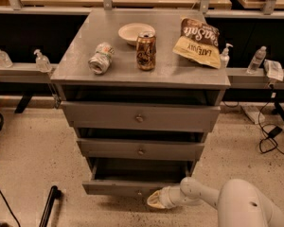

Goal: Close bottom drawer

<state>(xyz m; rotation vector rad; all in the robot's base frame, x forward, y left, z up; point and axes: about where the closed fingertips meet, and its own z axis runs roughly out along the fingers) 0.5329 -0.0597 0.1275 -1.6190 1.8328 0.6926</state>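
The bottom drawer (118, 187) is the lowest and narrowest of three grey fronts, with a small round knob (139, 192). It stands pulled out a little, its grey inside showing above the front. My gripper (155, 200) is at the end of a white arm reaching from the lower right. It sits low against the right part of the drawer front, just right of the knob.
The middle drawer (141, 149) and top drawer (139, 117) fronts sit above. On the cabinet top (80, 56) are a bowl (135, 32), an upright can (146, 51), a tipped can (100, 58) and a chip bag (199, 41). Cables (270, 136) lie right.
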